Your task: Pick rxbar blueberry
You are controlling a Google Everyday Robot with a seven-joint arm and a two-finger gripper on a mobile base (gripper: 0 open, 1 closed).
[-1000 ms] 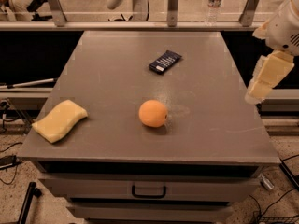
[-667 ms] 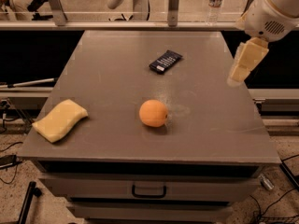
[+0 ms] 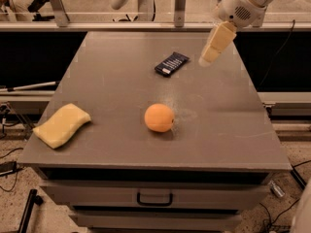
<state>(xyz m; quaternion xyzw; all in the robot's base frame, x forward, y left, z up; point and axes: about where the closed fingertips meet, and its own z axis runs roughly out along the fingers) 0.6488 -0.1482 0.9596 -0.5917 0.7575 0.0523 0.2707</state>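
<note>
The rxbar blueberry (image 3: 171,64) is a flat dark bar with white print, lying on the far middle of the grey table (image 3: 121,81). The gripper (image 3: 208,58) comes in from the upper right on a white arm. Its cream fingers (image 3: 216,42) point down and left. It hangs above the table, to the right of the bar and apart from it. It holds nothing.
An orange (image 3: 159,117) sits in the middle of the table, nearer than the bar. A yellow sponge (image 3: 61,125) lies at the front left. A drawer with a handle (image 3: 154,198) is under the table top. A railing (image 3: 146,13) runs behind the table.
The gripper has moved left and toward the far side of the table, from beyond the right edge to a spot close to the right of the bar. The objects have not moved.
</note>
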